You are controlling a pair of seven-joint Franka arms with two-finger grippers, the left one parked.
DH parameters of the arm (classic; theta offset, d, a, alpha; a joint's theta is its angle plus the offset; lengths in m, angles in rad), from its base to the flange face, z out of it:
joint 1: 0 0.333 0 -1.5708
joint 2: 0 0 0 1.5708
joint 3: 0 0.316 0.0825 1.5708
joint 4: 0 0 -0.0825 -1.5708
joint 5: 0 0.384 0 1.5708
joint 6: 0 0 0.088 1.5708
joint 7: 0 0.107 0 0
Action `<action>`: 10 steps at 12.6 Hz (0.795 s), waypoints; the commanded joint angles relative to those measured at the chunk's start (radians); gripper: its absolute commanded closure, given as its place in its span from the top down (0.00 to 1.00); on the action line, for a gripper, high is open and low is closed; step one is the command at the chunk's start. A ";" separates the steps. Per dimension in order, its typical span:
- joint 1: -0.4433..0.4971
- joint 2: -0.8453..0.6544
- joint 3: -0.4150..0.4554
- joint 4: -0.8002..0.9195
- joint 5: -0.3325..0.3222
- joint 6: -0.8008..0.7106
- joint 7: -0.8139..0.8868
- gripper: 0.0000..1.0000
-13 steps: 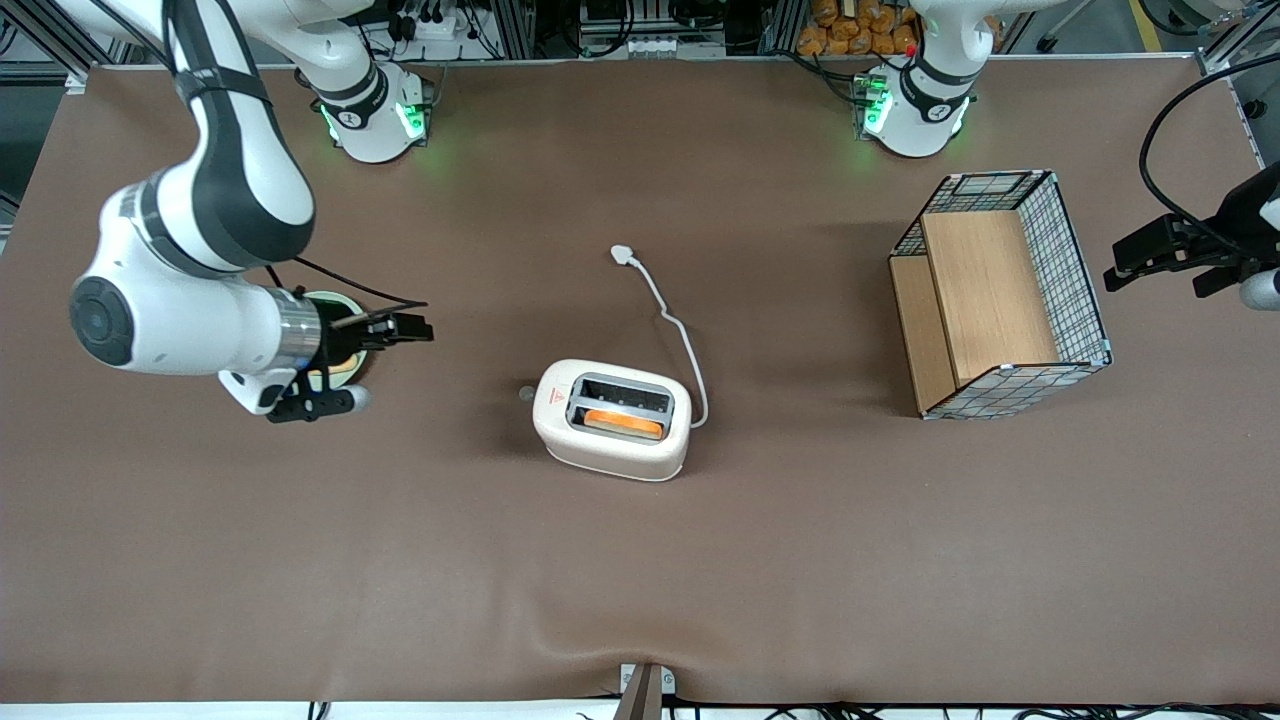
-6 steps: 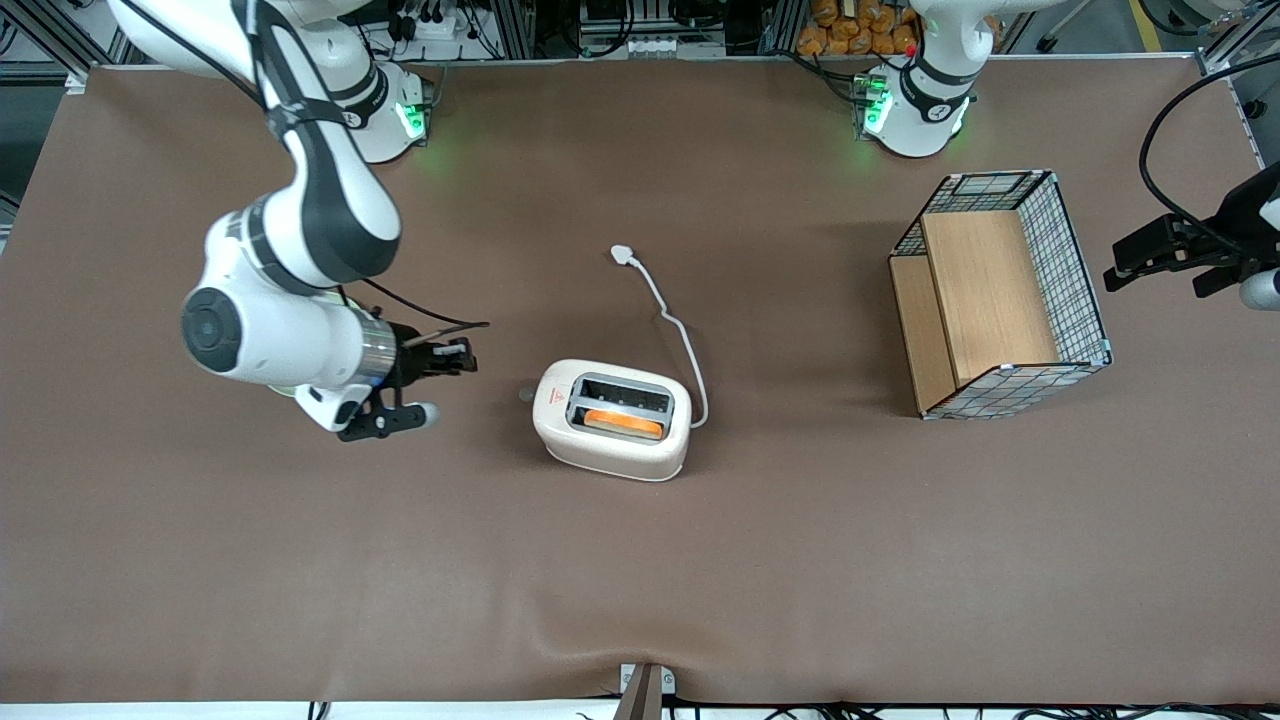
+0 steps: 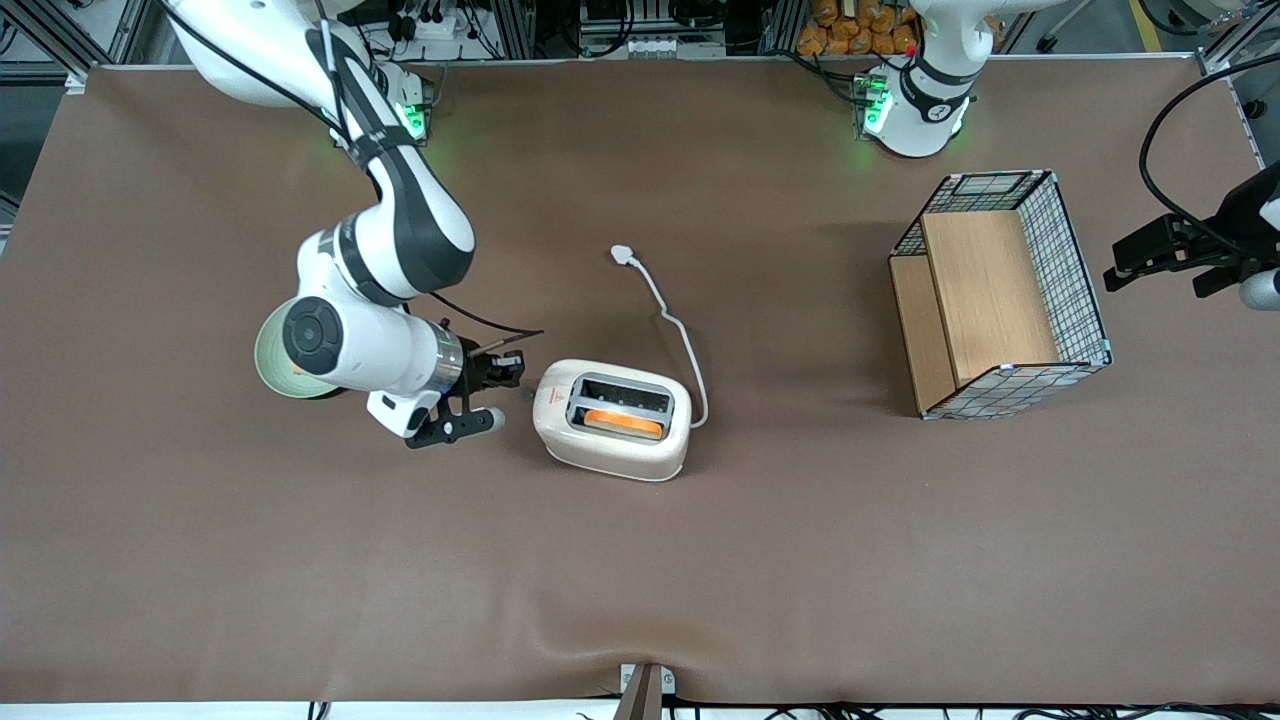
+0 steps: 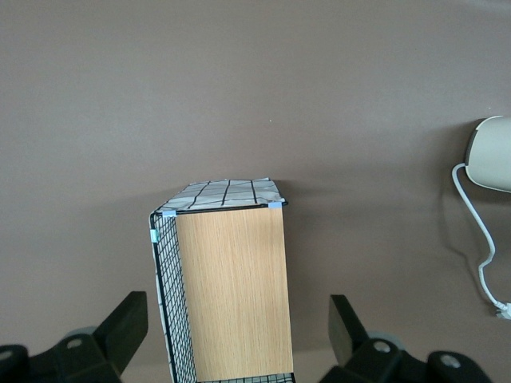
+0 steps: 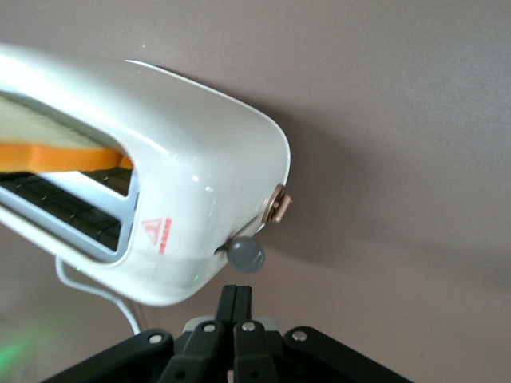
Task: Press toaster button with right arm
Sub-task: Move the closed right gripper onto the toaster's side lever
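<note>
Gripper [image 5: 235, 299] closed beside button [image 5: 246, 254] of toaster [image 3: 612, 418].

My arm [image 3: 390, 240] covers part of the green bowl [image 3: 268, 362]. From the front, my gripper [image 3: 510, 374] is just beside the button [image 5: 246, 255]. At nine o'clock, my wrist picture's edge cuts off the toaster [image 5: 152, 207] and its toast [image 5: 64, 155].

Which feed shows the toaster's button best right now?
The right wrist view: the button shows clearly on the toaster end wall, with the shut claw close to it. The front view shows it small, beside the claw. The left wrist view shows only the toaster's edge.
</note>
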 commanded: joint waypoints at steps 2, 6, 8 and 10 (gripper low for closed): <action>-0.008 0.010 -0.007 -0.043 0.156 0.047 0.002 0.00; -0.009 0.018 -0.007 -0.069 0.233 0.101 0.002 0.00; -0.015 0.032 -0.007 -0.076 0.243 0.119 0.002 0.00; -0.027 0.042 -0.007 -0.077 0.244 0.119 0.002 0.00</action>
